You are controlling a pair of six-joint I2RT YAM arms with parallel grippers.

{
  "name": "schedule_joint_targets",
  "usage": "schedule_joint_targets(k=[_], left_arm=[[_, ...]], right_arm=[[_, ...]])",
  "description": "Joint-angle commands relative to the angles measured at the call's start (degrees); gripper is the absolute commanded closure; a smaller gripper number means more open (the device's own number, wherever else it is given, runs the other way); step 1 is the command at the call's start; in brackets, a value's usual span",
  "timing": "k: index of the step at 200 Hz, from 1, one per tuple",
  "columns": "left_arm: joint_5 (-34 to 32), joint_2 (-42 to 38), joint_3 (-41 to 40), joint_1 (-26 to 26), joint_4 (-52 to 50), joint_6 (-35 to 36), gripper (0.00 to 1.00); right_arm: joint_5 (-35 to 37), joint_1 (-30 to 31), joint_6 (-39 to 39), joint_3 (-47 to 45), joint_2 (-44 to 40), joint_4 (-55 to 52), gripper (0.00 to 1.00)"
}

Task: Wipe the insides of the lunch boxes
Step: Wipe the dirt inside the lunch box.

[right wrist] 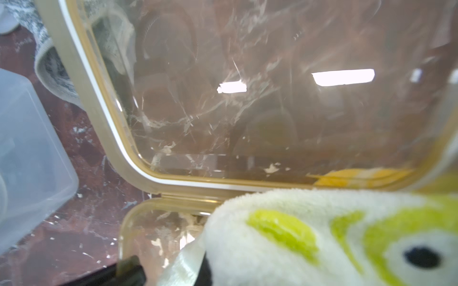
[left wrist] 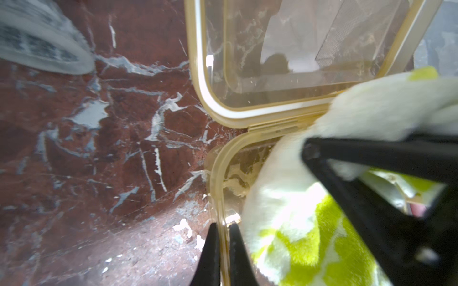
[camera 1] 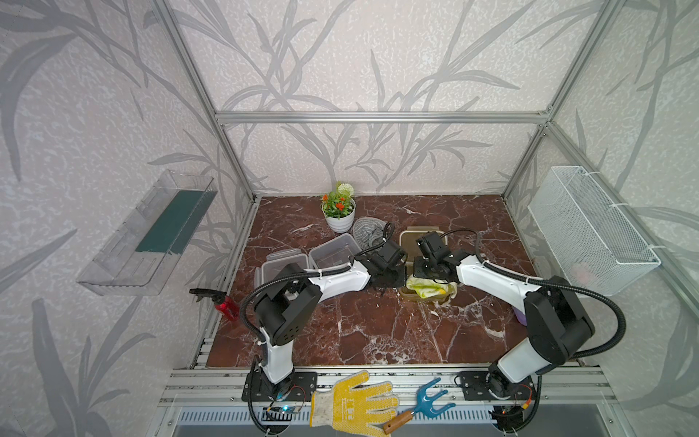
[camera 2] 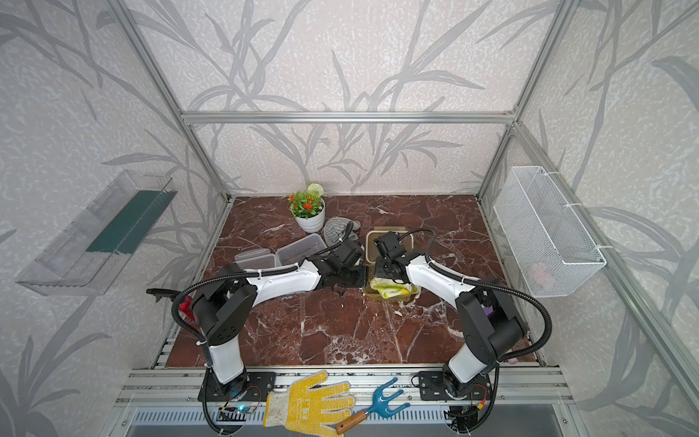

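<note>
Presently both arms meet at the amber lunch box (camera 1: 427, 299), which sits open at mid-desk, right of centre, its hinged lid (camera 1: 410, 238) laid flat on the far side. The left gripper (left wrist: 222, 250) is closed on the box's left wall, one finger either side of the rim. The right gripper (camera 1: 423, 269) is closed on a white and lime-green cloth (camera 1: 429, 288) bunched inside the box. The clear grey lunch box (camera 1: 334, 251) stands open to the left, near a white flower pot (camera 1: 339, 221). White crumbs lie scattered on the red marble desk (camera 1: 378, 333).
</note>
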Motion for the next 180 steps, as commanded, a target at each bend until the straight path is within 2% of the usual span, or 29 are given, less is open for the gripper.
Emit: schedule_joint_targets(k=[1,27,51,84,108,125,135,142,157,167,180], left_arm=[[-0.83,0.34,0.40,0.21,-6.62,1.93,0.94],[-1.21,0.28,1.58,0.49,-6.49,1.85,0.94],[-1.57,0.17,2.82,0.57,-6.27,1.60,0.94],[-2.35,0.33,3.62,0.60,-5.99,1.44,0.94],[-1.63,1.61,4.53,0.61,-6.74,1.55,0.93],[-1.62,1.65,4.30,0.58,-6.32,1.47,0.94],[-1.92,1.62,4.20,0.59,-6.26,1.55,0.94],[-2.04,1.66,4.24,0.62,-6.42,1.64,0.94],[-2.09,1.63,4.45,0.62,-6.65,1.90,0.94],[-2.10,1.61,4.55,0.64,-6.87,1.95,0.93],[-2.03,1.75,4.80,0.66,-7.16,2.13,0.93]], right_arm=[[4.06,-1.73,-9.97,4.37,0.86,-8.91,1.00],[1.36,-1.77,-14.80,5.94,3.94,-13.84,1.00],[-5.16,-1.62,-16.19,4.40,5.31,-12.94,1.00],[-10.22,0.79,-13.83,4.87,-0.20,-11.27,1.00],[-9.18,0.97,-12.46,7.28,-4.91,-12.95,1.00],[-8.50,0.97,-12.99,7.00,-7.11,-13.02,0.76],[-9.79,1.01,-14.63,6.94,-7.30,-13.38,0.52],[-10.29,0.99,-15.46,7.18,-6.97,-14.49,0.41],[-11.55,0.98,-16.76,6.74,-6.67,-14.97,0.31],[-12.19,1.12,-17.47,6.37,-6.96,-15.03,0.20],[-9.16,2.08,-18.31,6.01,-8.82,-15.15,0.09]])
